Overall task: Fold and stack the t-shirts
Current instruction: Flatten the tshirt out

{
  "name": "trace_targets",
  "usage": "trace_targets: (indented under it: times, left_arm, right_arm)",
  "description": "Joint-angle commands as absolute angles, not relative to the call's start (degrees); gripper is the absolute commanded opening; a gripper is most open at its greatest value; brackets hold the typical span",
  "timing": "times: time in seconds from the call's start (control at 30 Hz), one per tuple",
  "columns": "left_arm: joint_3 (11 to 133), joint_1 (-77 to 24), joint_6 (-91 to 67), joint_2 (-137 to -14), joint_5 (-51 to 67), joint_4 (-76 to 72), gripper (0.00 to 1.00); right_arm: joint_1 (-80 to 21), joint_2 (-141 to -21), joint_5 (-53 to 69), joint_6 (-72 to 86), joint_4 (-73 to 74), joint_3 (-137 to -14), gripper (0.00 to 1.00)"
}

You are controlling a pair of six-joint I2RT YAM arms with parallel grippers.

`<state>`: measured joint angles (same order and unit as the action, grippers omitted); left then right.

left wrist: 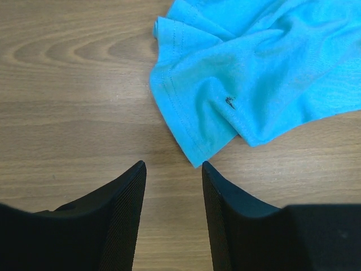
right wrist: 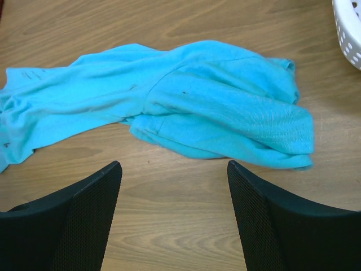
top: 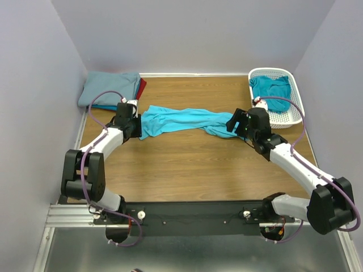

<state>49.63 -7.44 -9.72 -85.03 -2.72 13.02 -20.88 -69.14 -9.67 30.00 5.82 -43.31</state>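
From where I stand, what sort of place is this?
Likely a robot test booth: plain walls close around a wooden table, two robot arms are bolted at its near edge, and a turquoise t-shirt lies between them.

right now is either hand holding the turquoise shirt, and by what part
Nothing is held. The left hand and right hand are open, just short of the turquoise t-shirt.

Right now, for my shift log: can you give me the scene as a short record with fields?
in work: turquoise tee, crumpled, unfolded, stretched across the table
left gripper: open, empty, tee's hem corner just ahead of it
right gripper: open, empty, just short of the tee's other end
stack: folded tees, grey-blue on top, far left corner
basket: far right, teal tee inside
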Motion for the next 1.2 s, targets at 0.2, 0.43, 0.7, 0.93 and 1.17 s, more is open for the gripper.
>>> trace_targets:
  times: [0.2,0.43,0.7,0.93,1.17]
  left_arm:
    - [53.1,-7.0,-10.2,-94.6,1.7,13.9,0.46]
    - [52.7,-7.0,-10.9,-96.1,2.0,13.7,0.46]
    - [52.4,-7.0,-10.2,-98.3,6.7,13.3,0.26]
    - [53.2,-6.8,-9.5,-92.8,5.7,12.8,0.0]
    - [53.9,-5.5,-10.8,-67.8,-13.3,10.6,0.0]
  right_arm:
    - [-20.7,-66.7,-7.7,29.6,4.8,-41.8,0.83]
    - [-20.7,-66.7,-8.0,29.5,4.8,-41.6,0.83]
    - [-20.7,-66.7,-8.3,29.5,4.7,-41.4,0.83]
    - [-20.7,-66.9,-8.2,28.9,4.8,-41.1,0.83]
    - [-20.7,-66.7,-6.9,27.2,4.9,-40.1,0.83]
